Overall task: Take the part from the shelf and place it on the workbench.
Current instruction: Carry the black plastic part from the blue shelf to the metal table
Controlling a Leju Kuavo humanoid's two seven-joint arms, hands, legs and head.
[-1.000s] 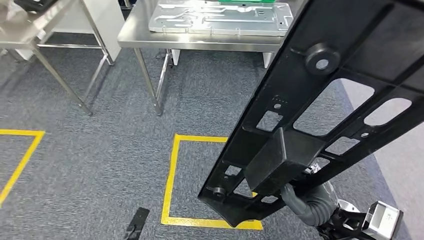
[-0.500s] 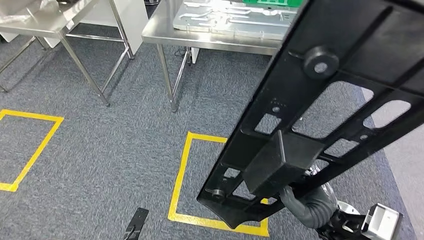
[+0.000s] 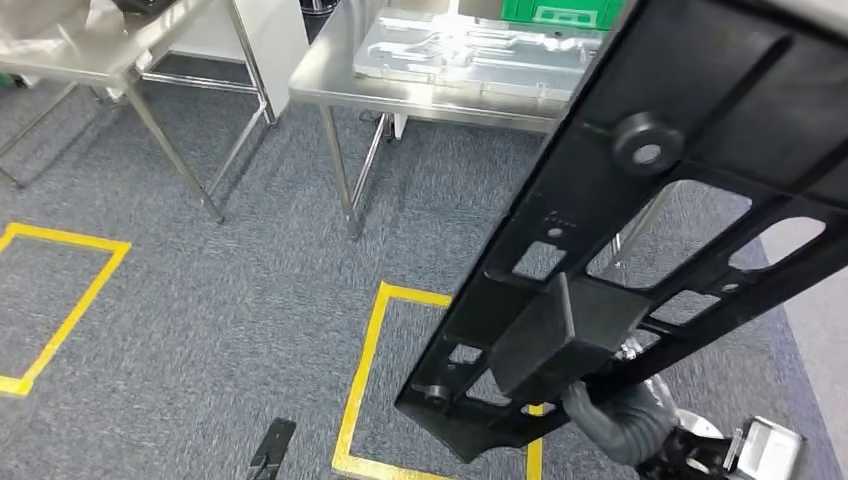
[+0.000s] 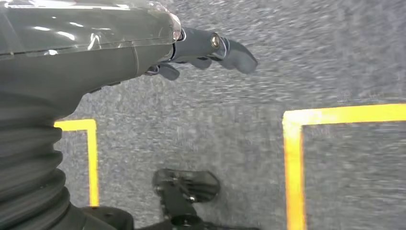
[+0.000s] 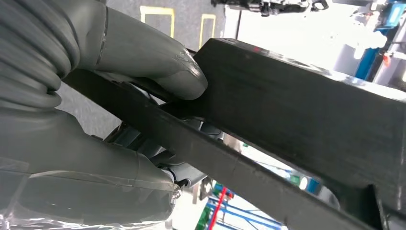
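A long black plastic part (image 3: pixel 700 90) with cut-out windows and a round boss runs slanted across the right of the head view. My right hand (image 3: pixel 612 418) grips it near its lower end, under a boxy block. In the right wrist view the thumb (image 5: pixel 158 62) presses on the part (image 5: pixel 297 105), with the darker fingers wrapped underneath. The steel workbench (image 3: pixel 420 90) stands ahead at the top, apart from the part. My left hand (image 4: pixel 201 48) hangs over the carpet, fingers extended and holding nothing.
A silver stamped metal plate (image 3: pixel 470 50) and a green crate (image 3: pixel 560 12) lie on the workbench. A second steel table (image 3: pixel 90 50) stands at the upper left. Yellow tape squares (image 3: pixel 365 380) mark the grey carpet between me and the tables.
The whole picture has shifted: the tables and floor marks slid to the right, so the camera moved. The part stays in my right hand at the same slant.
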